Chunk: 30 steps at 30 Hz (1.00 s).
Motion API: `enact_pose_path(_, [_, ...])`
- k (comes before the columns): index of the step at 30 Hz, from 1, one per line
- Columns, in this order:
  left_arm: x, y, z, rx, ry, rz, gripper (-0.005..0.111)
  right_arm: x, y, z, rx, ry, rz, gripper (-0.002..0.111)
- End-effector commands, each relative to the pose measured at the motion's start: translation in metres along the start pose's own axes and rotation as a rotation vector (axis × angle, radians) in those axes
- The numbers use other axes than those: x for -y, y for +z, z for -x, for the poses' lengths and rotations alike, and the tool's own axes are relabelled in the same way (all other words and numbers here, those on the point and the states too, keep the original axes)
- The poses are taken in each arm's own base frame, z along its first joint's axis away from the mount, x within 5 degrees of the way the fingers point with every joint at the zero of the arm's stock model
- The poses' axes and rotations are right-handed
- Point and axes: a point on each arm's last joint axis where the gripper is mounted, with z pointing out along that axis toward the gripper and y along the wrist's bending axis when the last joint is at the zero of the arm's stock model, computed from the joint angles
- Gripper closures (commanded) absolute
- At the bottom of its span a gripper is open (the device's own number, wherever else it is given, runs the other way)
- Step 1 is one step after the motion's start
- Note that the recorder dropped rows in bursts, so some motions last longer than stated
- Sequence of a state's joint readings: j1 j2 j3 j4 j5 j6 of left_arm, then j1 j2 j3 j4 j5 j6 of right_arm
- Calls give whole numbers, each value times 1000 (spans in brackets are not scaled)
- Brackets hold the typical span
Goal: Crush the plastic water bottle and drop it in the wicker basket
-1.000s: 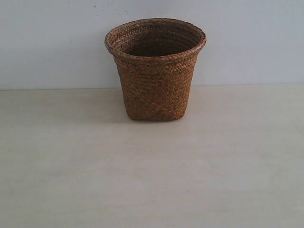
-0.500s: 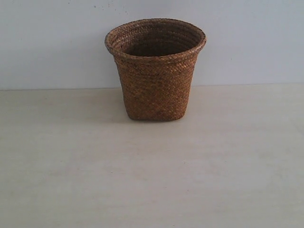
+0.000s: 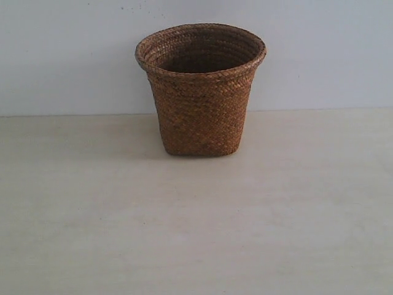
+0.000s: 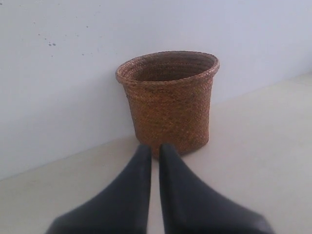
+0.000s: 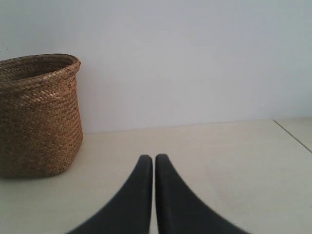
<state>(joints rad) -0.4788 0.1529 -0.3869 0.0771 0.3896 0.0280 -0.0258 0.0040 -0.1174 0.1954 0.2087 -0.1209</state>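
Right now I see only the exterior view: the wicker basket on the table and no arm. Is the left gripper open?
Observer: No. The left gripper is shut, with nothing between its fingers.
Operator: And the other one?
Observer: The right gripper is shut too, and it also holds nothing.

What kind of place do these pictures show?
Probably a robot test bench: a plain pale table against a blank white wall, one wicker basket, and the left gripper and right gripper, both shut.
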Motion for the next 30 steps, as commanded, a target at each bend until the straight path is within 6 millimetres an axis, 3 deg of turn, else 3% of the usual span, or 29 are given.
enact_pose_path(1, [1,-1,-1,10,-23,-11,103,0,0,-1,5,-7,-4,108])
enact_pose_path(14, [2,2,0,74,-22,-21,103,0,0,-1,3,-7,-4,108])
enact_pose_path(16, [3,9,-13,122,18,4,103,0,0,-1,3,-7,-4,108])
enact_pose_path(21, [-1,20,-53,25,-26,118,103,0,0,-1,3,-7,-4,108])
enact_pose_path(27, [-3,19,-90,21,-108,215,103,0,0,-1,3,-7,-4,108])
enact_pose_path(30, [-4,14,-98,0,-155,260,103,0,0,-1,3,-7,-4,108])
